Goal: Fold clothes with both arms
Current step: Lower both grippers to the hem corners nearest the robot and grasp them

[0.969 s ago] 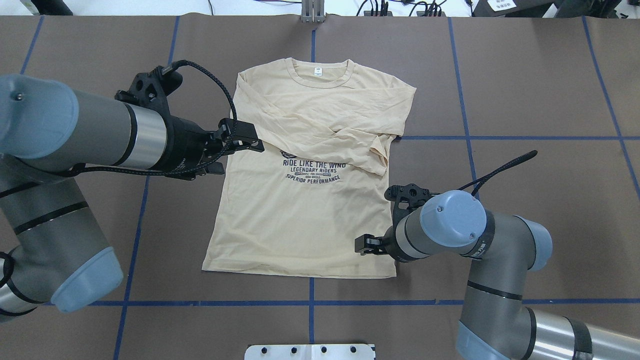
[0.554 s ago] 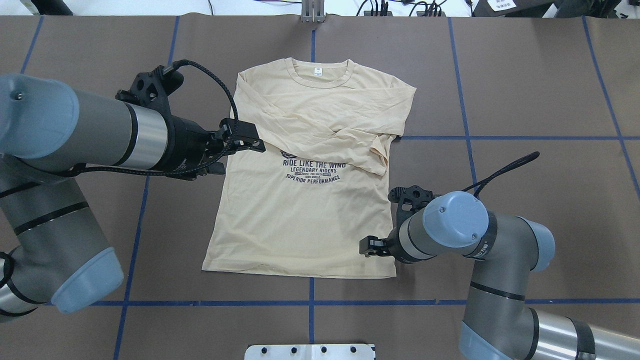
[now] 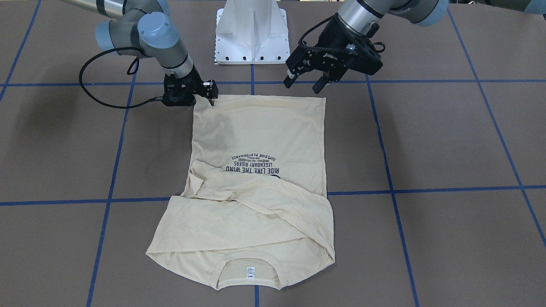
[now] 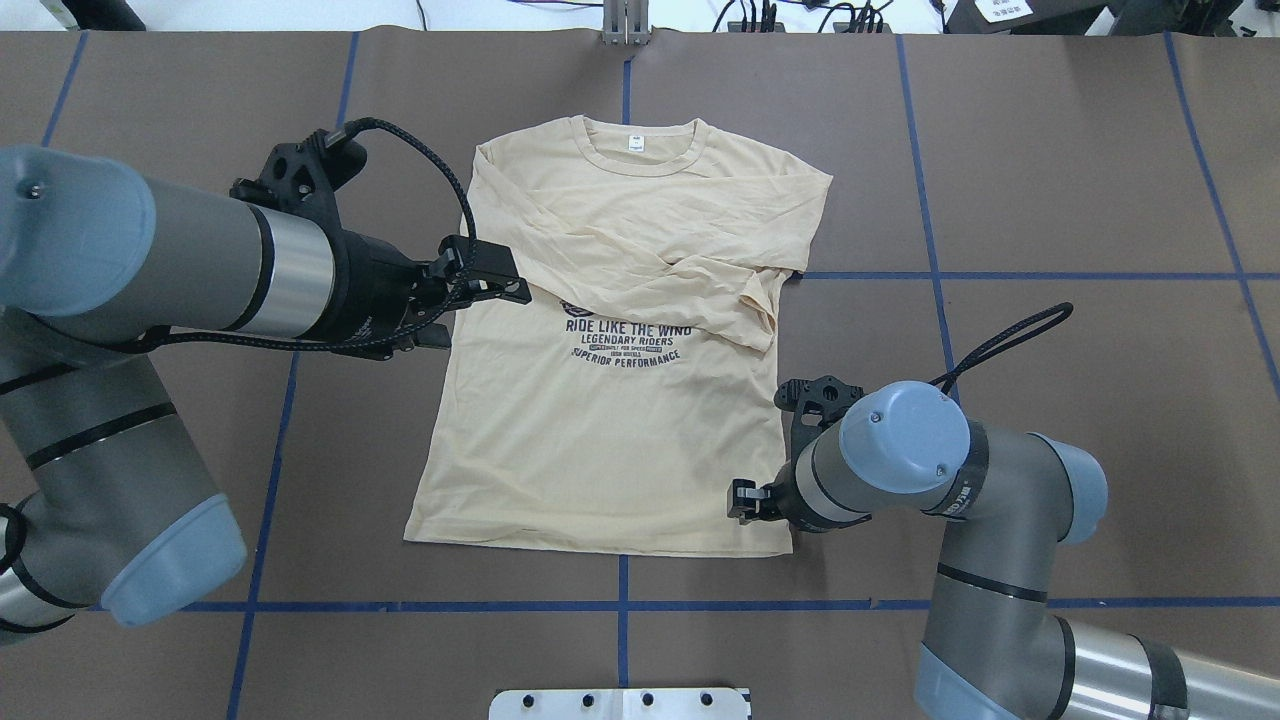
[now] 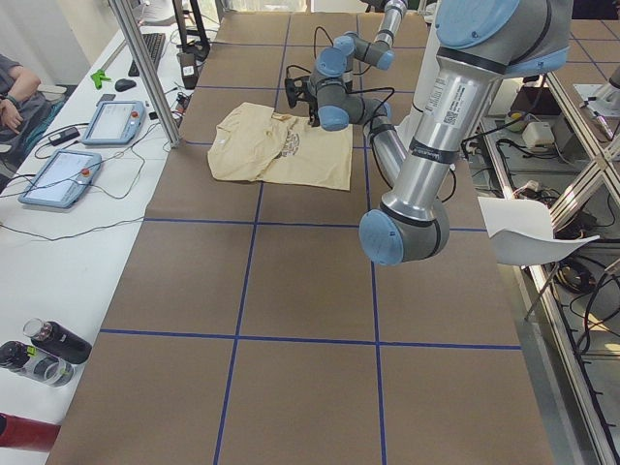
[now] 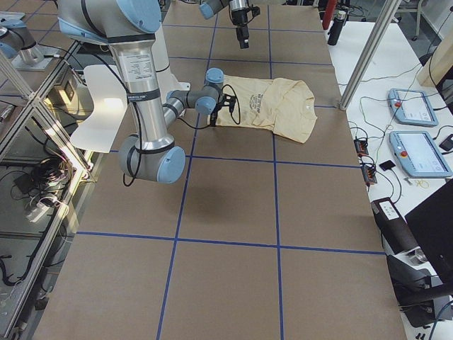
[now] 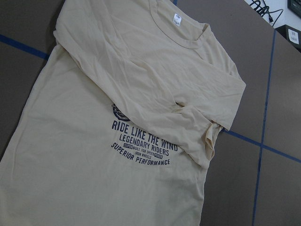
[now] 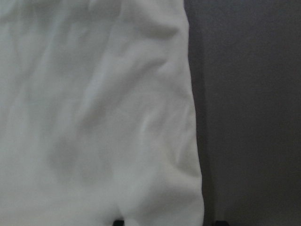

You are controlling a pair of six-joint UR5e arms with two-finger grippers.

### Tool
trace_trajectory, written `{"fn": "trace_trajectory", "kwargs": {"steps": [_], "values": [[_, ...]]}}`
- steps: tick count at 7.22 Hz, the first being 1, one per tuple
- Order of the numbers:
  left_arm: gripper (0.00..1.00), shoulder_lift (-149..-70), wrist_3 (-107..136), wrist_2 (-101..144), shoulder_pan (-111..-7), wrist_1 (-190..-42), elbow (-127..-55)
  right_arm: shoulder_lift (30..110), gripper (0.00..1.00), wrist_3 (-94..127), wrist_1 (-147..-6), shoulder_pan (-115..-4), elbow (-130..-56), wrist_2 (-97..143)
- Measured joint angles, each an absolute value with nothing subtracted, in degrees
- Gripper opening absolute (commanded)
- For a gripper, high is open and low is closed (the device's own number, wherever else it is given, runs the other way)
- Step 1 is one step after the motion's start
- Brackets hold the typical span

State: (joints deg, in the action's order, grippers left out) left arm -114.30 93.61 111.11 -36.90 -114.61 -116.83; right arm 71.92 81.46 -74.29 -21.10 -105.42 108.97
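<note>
Mid-table, one shirt (image 4: 600, 440) lies flat, sleeves crossed. Two grippers, both parted: left gripper (image 3: 303, 85) above its left edge, right gripper (image 4: 738, 500) at the right hem corner. Wide table (image 4: 1050, 180) on every side.

The cream T-shirt (image 4: 600, 450) lay flat mid-frame, print up, sleeves crossed over its chest; left arm (image 4: 200, 265) at left, right arm (image 4: 900, 460) at lower right.

The right tool (image 4: 741, 501) is sliding back across the T-shirt (image 4: 600, 450), drawing nearer its hem corner and side edge than before.
</note>
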Motion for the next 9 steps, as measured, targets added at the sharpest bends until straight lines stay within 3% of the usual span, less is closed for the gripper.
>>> {"fn": "trace_trajectory", "kwargs": {"steps": [6,9], "values": [[1.00,-114.0,93.6,111.1,-37.0,-114.5,-117.0,72.0,0.00,81.3,-74.4,-21.5,-106.9,111.6],[1.00,-110.0,94.3,107.7,-33.4,-114.5,-117.8,72.1,0.00,81.5,-74.2,-22.7,-108.6,112.4]]}}
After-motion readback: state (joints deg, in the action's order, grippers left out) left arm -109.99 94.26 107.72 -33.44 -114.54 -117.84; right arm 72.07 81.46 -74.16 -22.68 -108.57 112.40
